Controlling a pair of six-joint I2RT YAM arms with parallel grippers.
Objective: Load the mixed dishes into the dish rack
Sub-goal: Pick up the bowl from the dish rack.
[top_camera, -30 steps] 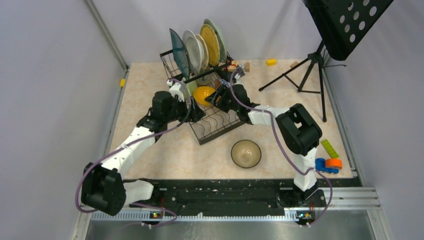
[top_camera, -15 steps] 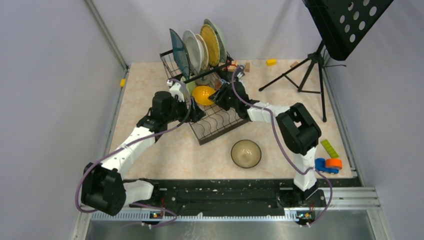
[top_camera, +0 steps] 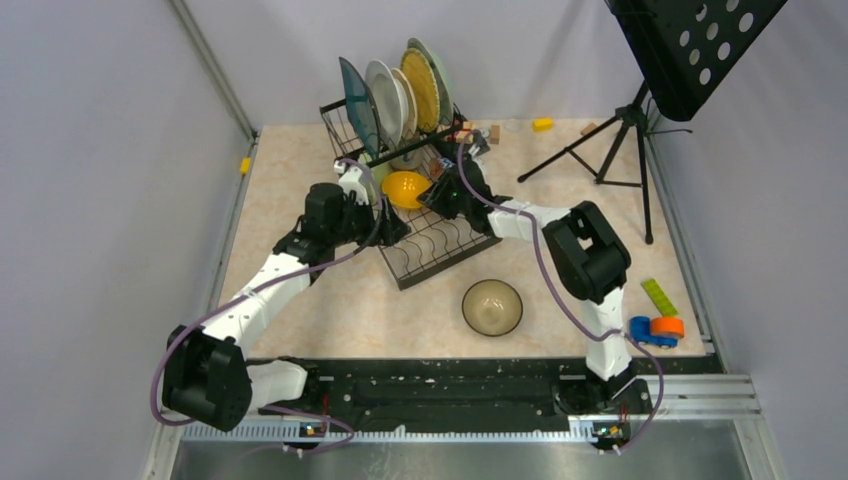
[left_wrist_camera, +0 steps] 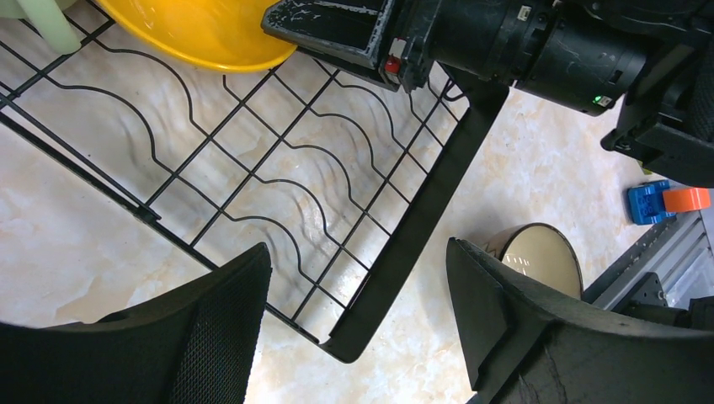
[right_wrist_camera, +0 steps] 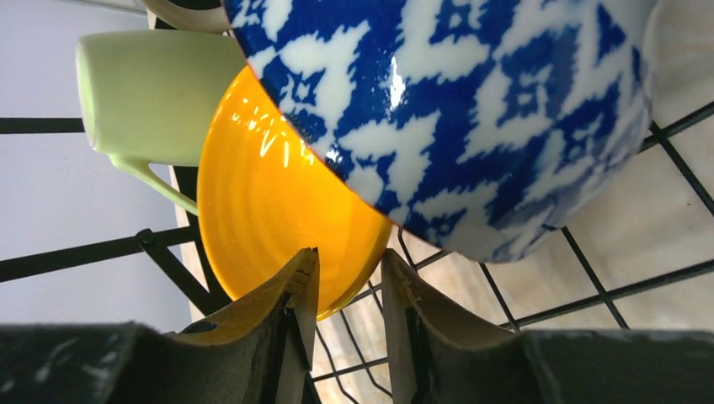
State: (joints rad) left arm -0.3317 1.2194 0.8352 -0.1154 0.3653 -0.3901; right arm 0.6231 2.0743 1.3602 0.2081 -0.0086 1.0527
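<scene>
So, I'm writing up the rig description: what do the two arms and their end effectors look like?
The left arm and right arm have white links with bulky black joint housings, and a purple cable loops along each. The left end effector and right end effector have broad black fingers tapering to blunt tips.

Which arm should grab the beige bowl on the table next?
Probably left: left fingers hang open and empty above the black wire dish rack, beige bowl in their camera's view. Right fingers straddle the rim of the yellow-orange bowl.
</scene>
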